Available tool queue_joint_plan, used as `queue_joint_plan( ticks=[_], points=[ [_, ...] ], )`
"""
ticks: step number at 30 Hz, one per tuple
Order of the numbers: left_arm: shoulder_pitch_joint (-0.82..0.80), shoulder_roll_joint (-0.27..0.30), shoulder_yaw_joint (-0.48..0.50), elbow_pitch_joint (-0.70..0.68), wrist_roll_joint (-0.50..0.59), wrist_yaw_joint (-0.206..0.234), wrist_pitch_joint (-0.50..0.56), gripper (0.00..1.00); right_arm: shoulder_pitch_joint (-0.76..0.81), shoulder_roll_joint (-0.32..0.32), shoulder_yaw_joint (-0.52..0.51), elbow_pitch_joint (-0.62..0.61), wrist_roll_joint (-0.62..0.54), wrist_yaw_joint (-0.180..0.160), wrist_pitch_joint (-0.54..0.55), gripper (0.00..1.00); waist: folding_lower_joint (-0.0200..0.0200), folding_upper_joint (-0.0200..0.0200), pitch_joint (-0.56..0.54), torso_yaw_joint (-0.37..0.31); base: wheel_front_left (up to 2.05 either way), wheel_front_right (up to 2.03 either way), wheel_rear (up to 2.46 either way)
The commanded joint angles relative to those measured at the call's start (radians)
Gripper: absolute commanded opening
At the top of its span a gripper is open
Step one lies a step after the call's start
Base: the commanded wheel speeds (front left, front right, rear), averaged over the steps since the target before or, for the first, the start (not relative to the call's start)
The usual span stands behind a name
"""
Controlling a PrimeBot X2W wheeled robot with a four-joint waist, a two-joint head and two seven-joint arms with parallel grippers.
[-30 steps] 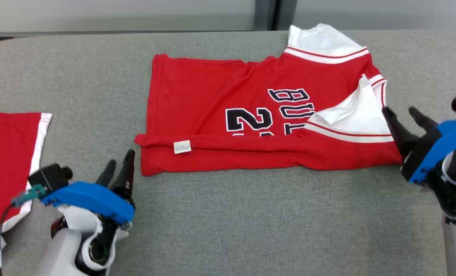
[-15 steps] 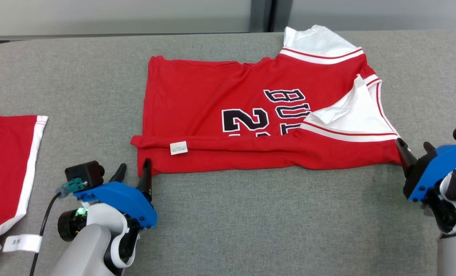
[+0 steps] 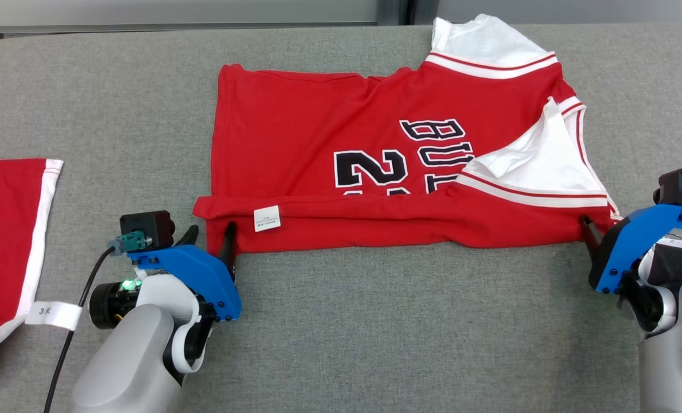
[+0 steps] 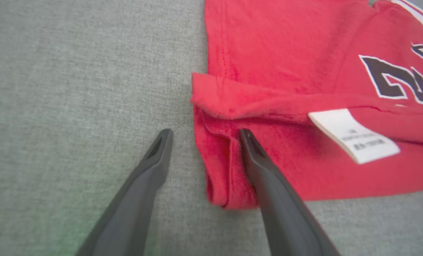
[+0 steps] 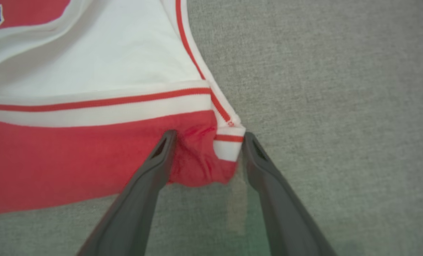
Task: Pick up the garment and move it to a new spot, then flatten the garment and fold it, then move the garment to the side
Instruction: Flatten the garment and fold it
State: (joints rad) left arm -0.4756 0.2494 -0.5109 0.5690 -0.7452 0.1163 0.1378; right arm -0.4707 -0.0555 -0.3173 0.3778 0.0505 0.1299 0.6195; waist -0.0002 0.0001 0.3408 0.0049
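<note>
At the far left edge lies a second red garment (image 3: 8,241) with white trim, well apart from the work. The left gripper (image 4: 206,133) is spread open over the near left corner of the red jersey (image 3: 318,132): one finger rests on the grey table (image 3: 375,332), the other on the folded cloth, likely so that closing will pinch every layer at once. The jersey lies mid-table, its near edge turned over in a long band that shows a white care label (image 3: 267,218). At the near right corner, where the white trim meets red, the right gripper (image 5: 209,134) straddles the cloth, also open and gripping nothing. The matched placement suggests a two-handed fold.
</note>
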Motion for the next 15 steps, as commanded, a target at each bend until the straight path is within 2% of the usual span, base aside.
queue_joint_plan(
  ticks=[1, 2, 9, 15],
  points=[
    [0.057, -0.015, -0.042, 0.062, -0.001, -0.008, 0.064, 0.43, 0.015, 0.009, 0.015, 0.022, 0.01, 0.002, 0.016, 0.02, 0.0002, -0.0001, 0.0, 0.002, 0.0, 0.0, 0.0],
    [0.06, -0.017, -0.048, 0.067, -0.006, -0.012, 0.078, 0.0, 0.019, 0.01, 0.018, 0.02, 0.014, 0.002, 0.016, 0.0, 0.0002, -0.0001, -0.001, 0.002, 0.0, 0.0, 0.0],
    [0.097, 0.012, -0.007, 0.001, -0.043, -0.027, 0.036, 0.0, 0.072, 0.004, 0.001, -0.074, 0.065, 0.001, 0.019, 0.0, 0.0002, -0.0001, -0.04, 0.001, 0.0, 0.0, 0.0],
    [0.174, 0.076, 0.026, -0.141, -0.065, -0.003, 0.036, 0.0, 0.179, 0.003, -0.011, -0.243, 0.13, 0.001, 0.062, 0.0, 0.0002, -0.0001, -0.09, -0.004, 0.0, 0.0, 0.0]
  ],
)
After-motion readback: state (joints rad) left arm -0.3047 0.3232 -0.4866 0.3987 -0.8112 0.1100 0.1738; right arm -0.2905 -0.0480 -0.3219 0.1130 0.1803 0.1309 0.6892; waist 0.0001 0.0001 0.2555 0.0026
